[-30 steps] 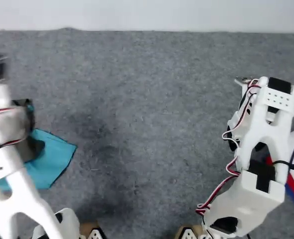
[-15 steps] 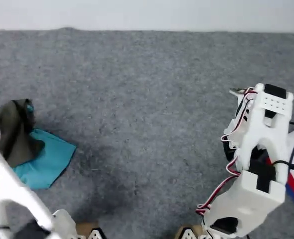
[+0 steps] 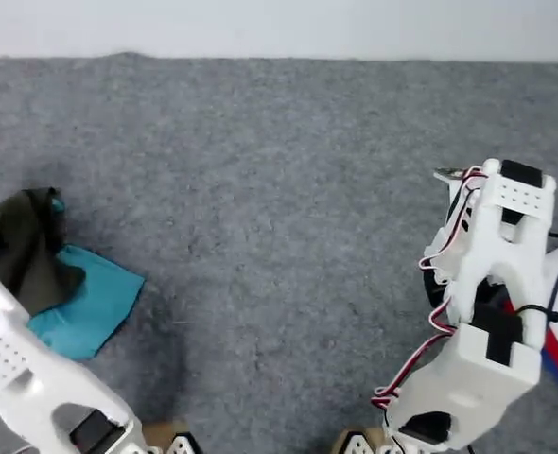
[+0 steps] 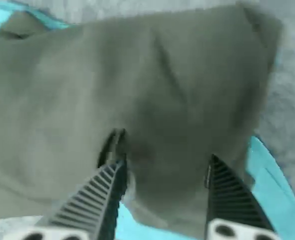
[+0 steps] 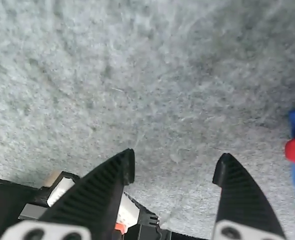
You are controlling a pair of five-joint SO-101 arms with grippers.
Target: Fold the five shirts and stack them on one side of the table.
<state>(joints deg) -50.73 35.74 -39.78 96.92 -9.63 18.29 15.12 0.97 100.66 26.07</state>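
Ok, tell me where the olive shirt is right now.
In the high view the olive shirt lies at the left side of the table, overlapping the teal shirt; the left wrist view shows it beneath the open left gripper.

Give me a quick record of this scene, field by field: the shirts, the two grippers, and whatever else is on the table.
Stack: dark shirt lying partly on teal shirt, at the left side
Other cloth: red and blue cloth at the right edge of the table
Left gripper: open, above the dark shirt
Right gripper: open, above bare grey surface
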